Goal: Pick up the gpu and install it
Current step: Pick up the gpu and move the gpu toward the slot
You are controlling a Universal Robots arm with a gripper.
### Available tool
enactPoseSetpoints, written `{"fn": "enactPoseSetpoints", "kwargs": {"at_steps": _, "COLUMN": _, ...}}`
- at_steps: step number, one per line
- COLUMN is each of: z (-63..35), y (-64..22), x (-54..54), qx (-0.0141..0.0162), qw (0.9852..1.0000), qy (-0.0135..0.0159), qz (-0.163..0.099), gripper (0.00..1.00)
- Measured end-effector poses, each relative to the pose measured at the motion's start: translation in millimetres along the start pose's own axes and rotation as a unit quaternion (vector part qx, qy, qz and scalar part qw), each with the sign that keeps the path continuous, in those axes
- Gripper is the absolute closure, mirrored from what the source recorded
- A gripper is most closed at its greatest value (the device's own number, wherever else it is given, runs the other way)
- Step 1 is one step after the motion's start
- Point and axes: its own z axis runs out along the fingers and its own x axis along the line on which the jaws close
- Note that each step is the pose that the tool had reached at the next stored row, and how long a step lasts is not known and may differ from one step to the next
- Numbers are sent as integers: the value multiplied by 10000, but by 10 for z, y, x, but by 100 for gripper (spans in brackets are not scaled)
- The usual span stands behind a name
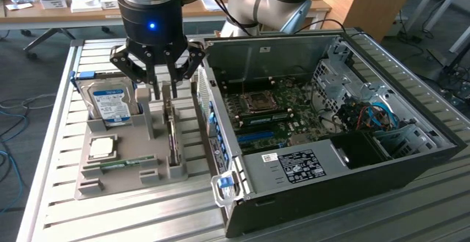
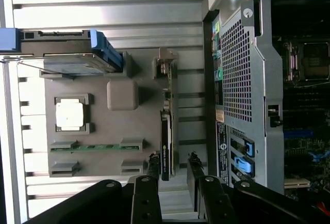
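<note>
The gpu stands on edge in a slot of the grey holder tray, seen edge-on as a thin green and black card. My gripper hangs just above it, open, with one finger on each side of the card's upper edge. In the wrist view the gpu runs as a narrow strip toward my gripper. Its near end lies between the two black fingertips, closer to one than the other, with a gap showing beside the far one. The open computer case lies beside the tray, its motherboard exposed.
The tray also holds a silver hard drive with a blue-white label, a square CPU and a narrow RAM stick. The case wall stands close to the gpu. Everything rests on a slatted metal table.
</note>
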Motion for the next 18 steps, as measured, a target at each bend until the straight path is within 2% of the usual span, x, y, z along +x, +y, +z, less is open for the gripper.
{"fn": "enactPoseSetpoints", "kwargs": {"at_steps": 18, "z": 75, "y": -3, "x": 2, "qx": 0, "qw": 10000, "qy": 0, "qz": 0, "gripper": 64}}
